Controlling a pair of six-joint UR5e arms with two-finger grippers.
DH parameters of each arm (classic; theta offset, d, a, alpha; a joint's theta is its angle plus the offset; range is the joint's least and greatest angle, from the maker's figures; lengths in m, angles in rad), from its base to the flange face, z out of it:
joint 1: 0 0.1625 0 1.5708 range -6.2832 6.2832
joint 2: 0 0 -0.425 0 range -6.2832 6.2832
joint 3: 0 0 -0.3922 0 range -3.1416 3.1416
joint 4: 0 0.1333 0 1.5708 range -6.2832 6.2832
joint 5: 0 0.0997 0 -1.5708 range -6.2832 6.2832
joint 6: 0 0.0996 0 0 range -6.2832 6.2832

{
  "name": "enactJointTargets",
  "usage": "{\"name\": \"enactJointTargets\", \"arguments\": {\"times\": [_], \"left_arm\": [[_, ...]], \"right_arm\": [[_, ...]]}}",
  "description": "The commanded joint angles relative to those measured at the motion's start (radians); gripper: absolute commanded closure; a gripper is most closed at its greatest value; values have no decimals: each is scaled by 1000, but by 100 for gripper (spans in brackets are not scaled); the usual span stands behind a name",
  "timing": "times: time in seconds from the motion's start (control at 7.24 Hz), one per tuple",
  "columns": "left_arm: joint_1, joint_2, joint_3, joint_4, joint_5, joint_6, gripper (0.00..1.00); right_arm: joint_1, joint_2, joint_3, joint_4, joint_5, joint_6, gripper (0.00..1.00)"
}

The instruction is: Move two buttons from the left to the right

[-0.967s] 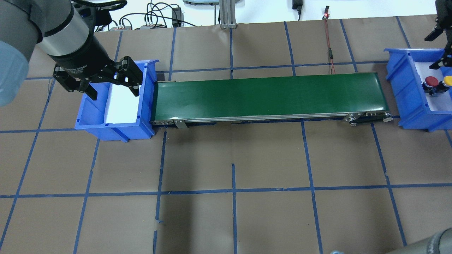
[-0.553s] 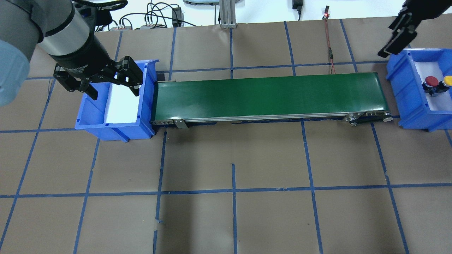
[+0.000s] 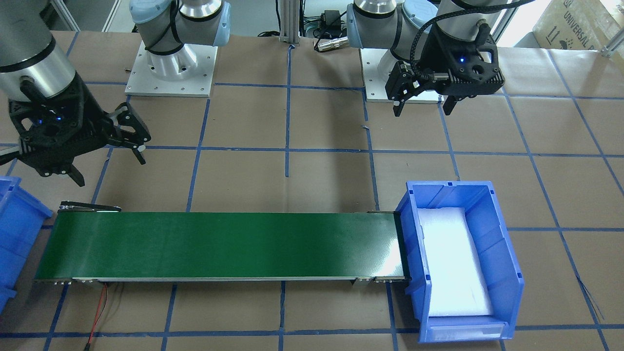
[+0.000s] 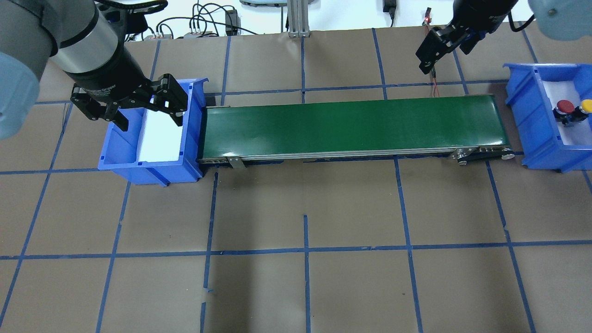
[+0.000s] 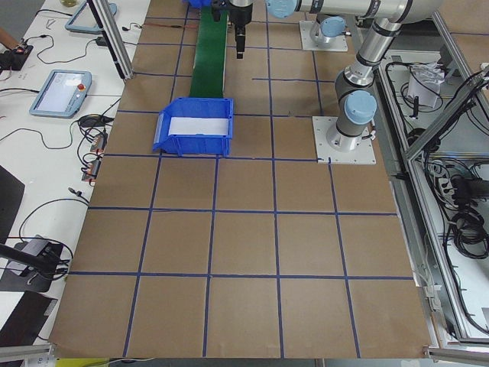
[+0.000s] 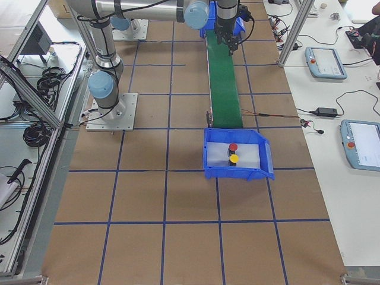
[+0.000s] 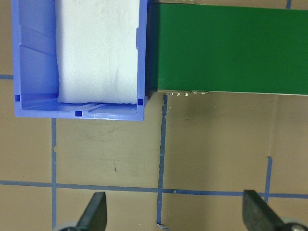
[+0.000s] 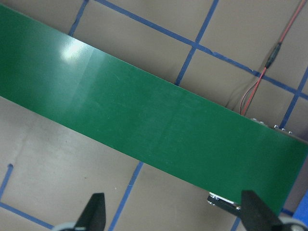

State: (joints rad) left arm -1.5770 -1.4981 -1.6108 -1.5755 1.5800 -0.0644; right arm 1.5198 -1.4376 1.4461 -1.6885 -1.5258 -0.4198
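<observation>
The red button (image 4: 564, 107) and the yellow button (image 4: 586, 106) stand side by side on white foam in the right blue bin (image 4: 532, 120). They also show in the exterior right view, red (image 6: 233, 147) and yellow (image 6: 234, 158). My right gripper (image 4: 446, 55) is open and empty, hovering over the right part of the green conveyor belt (image 4: 351, 125), left of that bin. Its wrist view looks down on the belt (image 8: 159, 120). My left gripper (image 4: 151, 124) is open and empty above the table beside the left blue bin (image 4: 192, 134), which holds only white foam.
A red and black wire (image 4: 432, 69) lies on the table behind the belt's right end, behind and to the right of my right gripper. Cables and power bricks line the far table edge. Blue tape lines grid the brown table.
My right gripper has moved left and away from the right bin, now over the belt's right part. The left arm and both buttons have not moved.
</observation>
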Motion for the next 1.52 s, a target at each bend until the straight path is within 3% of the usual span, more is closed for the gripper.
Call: {"name": "enactJointTargets", "arguments": {"times": [0.0, 0.28, 0.69, 1.38], "left_arm": [[0, 1, 0, 0, 0, 0, 1], [0, 1, 0, 0, 0, 0, 1], [0, 1, 0, 0, 0, 0, 1], [0, -8, 3, 3, 0, 0, 1]], "right_arm": [[63, -3, -6, 10, -89, 275, 0], [63, -3, -16, 68, -77, 376, 0], [65, -3, -6, 69, -31, 388, 0], [66, 0, -4, 62, -34, 383, 0]]}}
